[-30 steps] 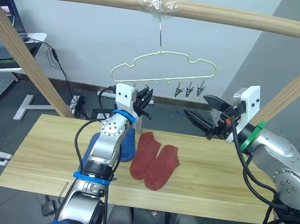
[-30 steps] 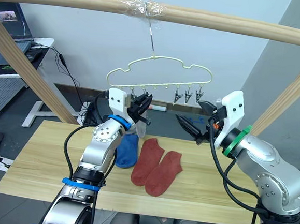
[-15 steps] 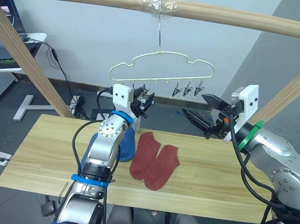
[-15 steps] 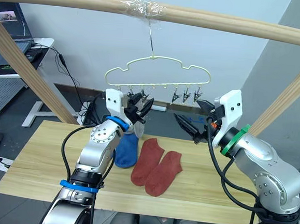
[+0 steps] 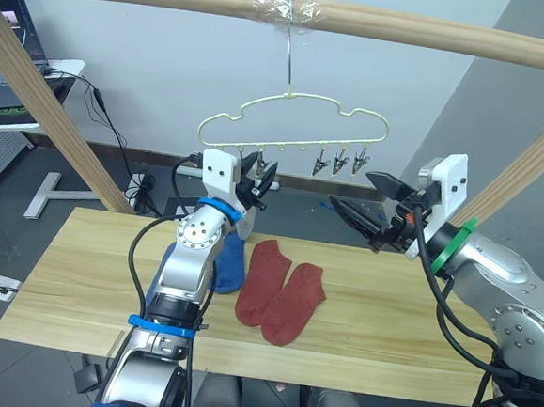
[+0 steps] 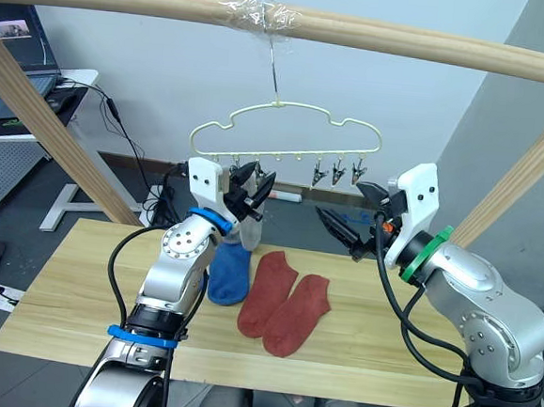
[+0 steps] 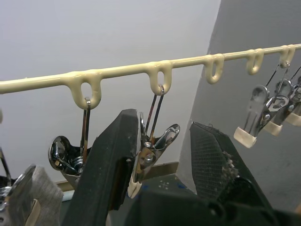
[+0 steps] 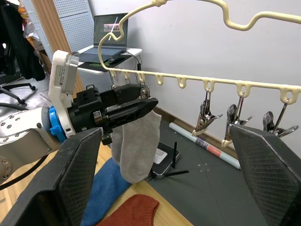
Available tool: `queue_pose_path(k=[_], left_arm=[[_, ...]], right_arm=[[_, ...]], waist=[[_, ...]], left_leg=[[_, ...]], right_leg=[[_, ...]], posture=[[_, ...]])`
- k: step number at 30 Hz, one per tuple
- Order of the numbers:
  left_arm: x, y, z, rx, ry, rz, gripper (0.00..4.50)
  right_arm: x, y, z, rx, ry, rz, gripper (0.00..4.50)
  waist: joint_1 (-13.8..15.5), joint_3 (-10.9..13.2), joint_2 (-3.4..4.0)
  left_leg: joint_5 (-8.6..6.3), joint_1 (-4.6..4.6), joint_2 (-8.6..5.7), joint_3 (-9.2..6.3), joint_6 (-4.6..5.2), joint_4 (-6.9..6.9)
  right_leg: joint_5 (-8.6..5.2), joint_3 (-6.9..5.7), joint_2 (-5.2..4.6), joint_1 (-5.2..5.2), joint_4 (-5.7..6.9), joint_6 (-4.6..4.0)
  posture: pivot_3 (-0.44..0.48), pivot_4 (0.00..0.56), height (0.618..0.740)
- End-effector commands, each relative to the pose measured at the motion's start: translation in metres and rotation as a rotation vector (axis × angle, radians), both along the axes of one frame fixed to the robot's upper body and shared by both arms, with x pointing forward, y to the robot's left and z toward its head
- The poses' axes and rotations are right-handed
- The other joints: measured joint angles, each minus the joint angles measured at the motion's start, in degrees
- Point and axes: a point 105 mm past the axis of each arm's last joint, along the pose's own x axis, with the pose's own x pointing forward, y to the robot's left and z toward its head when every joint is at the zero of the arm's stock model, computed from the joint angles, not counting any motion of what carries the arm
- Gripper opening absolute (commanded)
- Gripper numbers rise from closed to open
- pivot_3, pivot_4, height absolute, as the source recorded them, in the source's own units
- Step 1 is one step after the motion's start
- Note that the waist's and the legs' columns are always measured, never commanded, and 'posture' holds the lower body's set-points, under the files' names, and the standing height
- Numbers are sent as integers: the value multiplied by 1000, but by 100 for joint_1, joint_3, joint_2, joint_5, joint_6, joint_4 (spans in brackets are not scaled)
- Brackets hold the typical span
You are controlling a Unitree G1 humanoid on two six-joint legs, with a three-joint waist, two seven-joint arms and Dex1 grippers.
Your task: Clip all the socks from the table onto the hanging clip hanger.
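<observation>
Up goes the left gripper (image 5: pixel 263 177), its open fingers straddling a clip (image 7: pixel 149 155) on the clip hanger (image 5: pixel 297 123); squeeze squarely. Right gripper (image 5: pixel 371 204) waits agape. Grey socks (image 8: pixel 136 143) hang clipped; blue socks (image 6: pixel 229 274) and red socks (image 5: pixel 281 290) lie on the counter (image 5: pixel 78 273).

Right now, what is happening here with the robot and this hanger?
The robot is hanging socks on the clip hanger. Its left gripper is raised to the row of clips, its open fingers around one clip. A grey sock already hangs from the hanger beside that gripper. The right gripper is open and holds nothing, off to the side below the free clips. Two blue socks and two rust-red socks lie on the table.
</observation>
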Motion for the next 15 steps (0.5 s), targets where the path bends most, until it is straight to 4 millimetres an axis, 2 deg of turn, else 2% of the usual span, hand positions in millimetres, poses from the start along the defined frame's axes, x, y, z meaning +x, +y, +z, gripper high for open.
queue_pose_path(k=[1,5,9,14,15], left_arm=[[-2,-3,15,7,-64,-8,2071],[-3,-7,14,-7,-59,-30,2071],[-4,-9,14,-17,-57,-47,1425],[-4,-6,13,-24,-44,-44,20],[-3,-5,12,-29,-37,-40,20]], right_arm=[[-3,-4,11,8,-50,1,4500],[-4,-3,12,9,-50,2,4500],[-3,-2,13,12,-51,0,4500],[-3,0,13,16,-46,-2,4500],[-3,0,12,17,-42,-2,4500]], waist=[[1,0,0],[0,0,0],[0,0,0],[0,0,0],[0,0,0]], left_leg=[[0,0,0,0,0,0],[0,0,0,0,0,0],[0,0,0,0,0,0],[0,0,0,0,0,0],[0,0,0,0,0,0]], right_leg=[[0,0,0,0,0,0],[0,0,0,0,0,0],[0,0,0,0,0,0],[0,0,0,0,0,0],[0,0,0,0,0,0]], posture=[[90,169,740],[90,169,740],[90,169,740],[87,172,740],[87,172,740]])
